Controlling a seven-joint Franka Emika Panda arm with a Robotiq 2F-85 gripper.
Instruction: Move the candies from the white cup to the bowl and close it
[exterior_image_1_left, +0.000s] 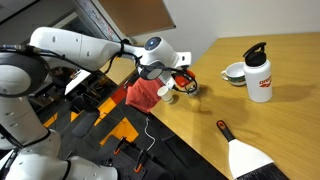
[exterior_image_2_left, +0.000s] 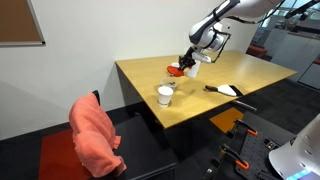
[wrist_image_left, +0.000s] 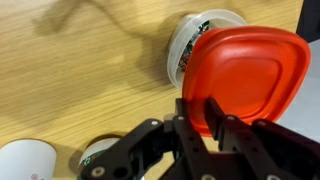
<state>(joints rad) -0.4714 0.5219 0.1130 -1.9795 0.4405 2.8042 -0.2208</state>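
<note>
Wrist view: the gripper (wrist_image_left: 207, 115) has its two dark fingers pinched on the near edge of the red lid (wrist_image_left: 250, 70), so the claw is narrow and holding the lid. The lid spreads out beyond the fingertips and covers the right-hand part of the bowl (wrist_image_left: 188, 45) in this view. The bowl's pale rim and some dark, speckled contents show at the lid's left edge. Whether the lid touches the rim or hangs just above it cannot be told. The bowl lies directly ahead of the claw, under the lid, on the wooden table (wrist_image_left: 80, 80). The white cup (wrist_image_left: 22, 160) sits at the lower left corner of this view, off to the side of the fingers and apart from the bowl. In an exterior view the white cup (exterior_image_2_left: 165, 95) stands upright near the table's front edge, with the red lid (exterior_image_2_left: 175, 70) beyond it. In an exterior view a white bottle (exterior_image_1_left: 259, 72) with a black cap stands beside a whitish bowl (exterior_image_1_left: 234, 72), well apart from the claw.
</note>
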